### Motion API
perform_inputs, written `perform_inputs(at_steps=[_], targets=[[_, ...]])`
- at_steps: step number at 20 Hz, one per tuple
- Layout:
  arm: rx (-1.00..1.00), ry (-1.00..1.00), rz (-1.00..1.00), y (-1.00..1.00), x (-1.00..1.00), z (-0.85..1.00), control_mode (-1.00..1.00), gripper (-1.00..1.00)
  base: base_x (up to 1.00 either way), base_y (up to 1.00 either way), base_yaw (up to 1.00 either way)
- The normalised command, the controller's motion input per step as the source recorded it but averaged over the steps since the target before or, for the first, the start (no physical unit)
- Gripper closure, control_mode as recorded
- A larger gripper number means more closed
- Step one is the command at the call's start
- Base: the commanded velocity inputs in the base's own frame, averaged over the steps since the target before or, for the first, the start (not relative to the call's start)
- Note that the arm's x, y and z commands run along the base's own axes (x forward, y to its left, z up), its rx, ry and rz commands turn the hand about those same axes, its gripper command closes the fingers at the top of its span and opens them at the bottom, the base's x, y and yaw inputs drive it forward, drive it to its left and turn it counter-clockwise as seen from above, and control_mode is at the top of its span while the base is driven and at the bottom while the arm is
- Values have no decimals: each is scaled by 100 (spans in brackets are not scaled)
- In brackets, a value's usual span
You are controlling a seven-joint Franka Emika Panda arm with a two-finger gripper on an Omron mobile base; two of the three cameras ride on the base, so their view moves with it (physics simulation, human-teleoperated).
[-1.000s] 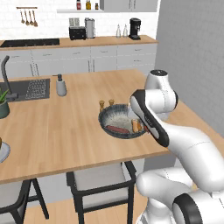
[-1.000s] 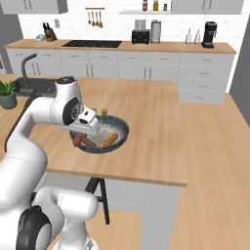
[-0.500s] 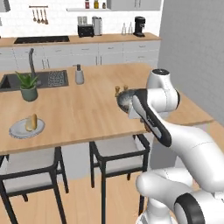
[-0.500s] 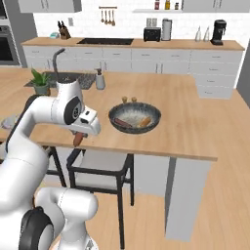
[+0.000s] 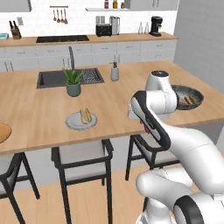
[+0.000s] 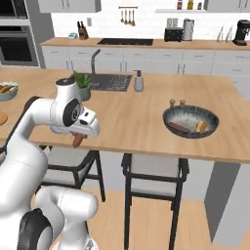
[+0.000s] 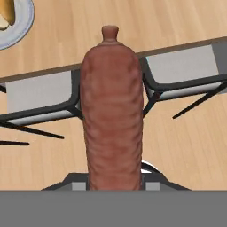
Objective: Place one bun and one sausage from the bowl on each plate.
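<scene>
Now we see the sausage [image 7: 113,111] clamped in our gripper [image 6: 78,140], hanging just off the counter's [image 6: 141,122] near edge. At the sausage's three o'clock in the right base view sits the dark bowl [image 6: 190,122]; the grey-white plate [image 5: 81,121] lies at our arm's nine o'clock in the left base view.

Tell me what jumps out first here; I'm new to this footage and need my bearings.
The reddish-brown sausage looms largest, gripped in the end effector just off the near edge of the wooden island. On the island sits a pale plate already holding a bun. Off to the right lies the dark bowl with more food in it.
</scene>
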Motion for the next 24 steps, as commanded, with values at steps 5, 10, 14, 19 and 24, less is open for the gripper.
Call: perform_inputs(at_steps=[5,10,14,19,24], targets=[[0,0,0,0,0,0,100,100,0,100,0],[0,0,0,0,0,0,100,100,19,73,0],[0,0,0,0,0,0,100,100,49,32,1],[0,0,0,0,0,0,100,100,61,0,8],[0,0,0,0,0,0,100,100,53,-11,2]])
